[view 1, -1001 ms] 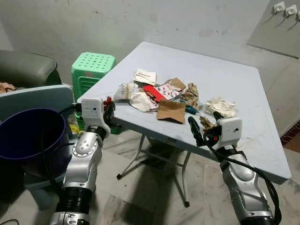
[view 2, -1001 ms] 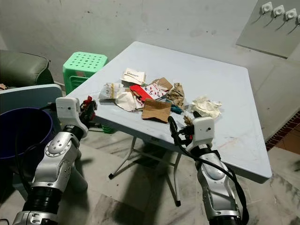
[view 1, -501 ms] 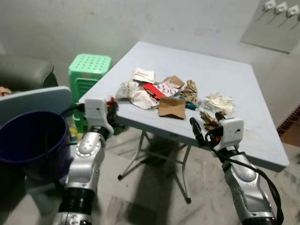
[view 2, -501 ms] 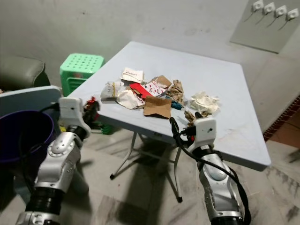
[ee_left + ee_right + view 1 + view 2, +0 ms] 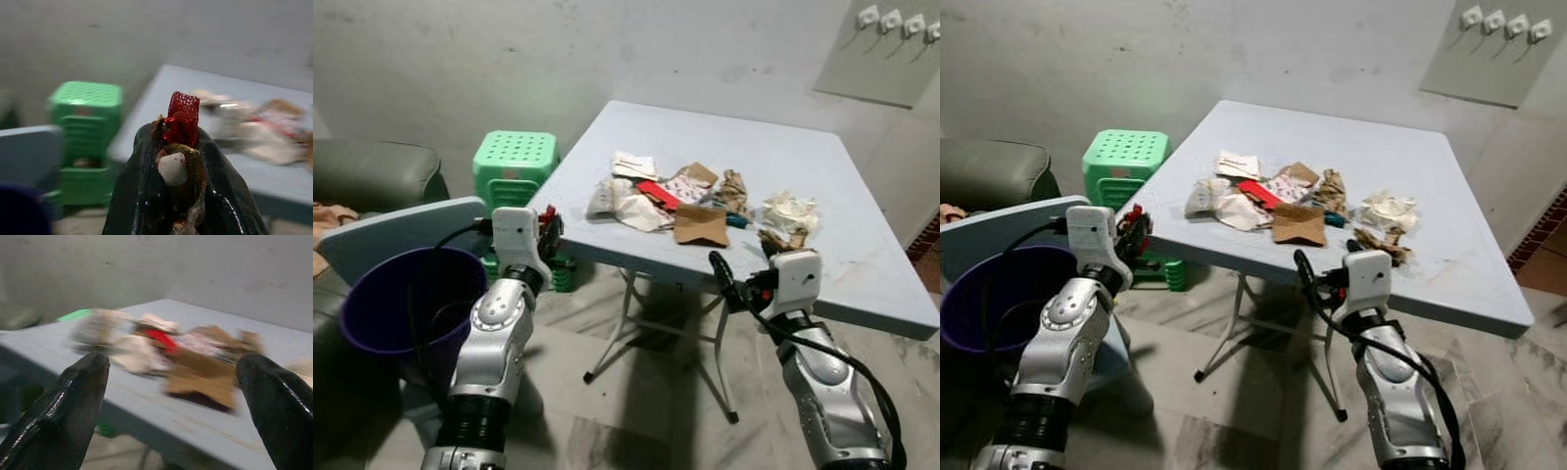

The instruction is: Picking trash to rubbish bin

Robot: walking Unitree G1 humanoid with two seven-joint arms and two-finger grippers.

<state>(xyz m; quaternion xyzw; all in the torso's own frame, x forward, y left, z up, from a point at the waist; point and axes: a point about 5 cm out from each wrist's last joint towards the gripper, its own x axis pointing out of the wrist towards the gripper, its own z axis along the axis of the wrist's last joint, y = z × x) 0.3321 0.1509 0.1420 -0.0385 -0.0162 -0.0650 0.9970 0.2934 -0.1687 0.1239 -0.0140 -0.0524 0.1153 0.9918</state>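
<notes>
My left gripper (image 5: 178, 147) pinches a scrap of red mesh trash (image 5: 182, 119), light and crushable, right of the purple bin (image 5: 396, 299). My right gripper (image 5: 171, 396) gapes empty.

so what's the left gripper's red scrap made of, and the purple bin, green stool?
Red scrap in the left gripper: looks like plastic mesh netting, going by its open weave and slight sheen. Purple bin: smooth moulded plastic, probably. Green stool: moulded plastic, matte, with a perforated top.
</notes>
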